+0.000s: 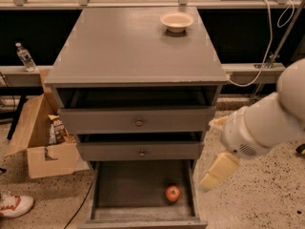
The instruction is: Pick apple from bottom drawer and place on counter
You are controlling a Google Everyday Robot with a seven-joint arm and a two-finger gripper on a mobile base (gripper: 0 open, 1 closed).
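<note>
The apple (pixel 172 193), small and red, lies on the floor of the open bottom drawer (pixel 128 185), towards its front right corner. The counter (pixel 133 46) is the flat grey top of the drawer cabinet. My gripper (pixel 215 171) hangs at the end of the white arm, just outside the right side of the bottom drawer, above and to the right of the apple. It holds nothing that I can see.
A cream bowl (pixel 177 21) stands at the back right of the counter. The two upper drawers (pixel 138 123) are slightly pulled out. An open cardboard box (pixel 40 142), a water bottle (pixel 25 57) and a shoe (pixel 14 206) are on the left.
</note>
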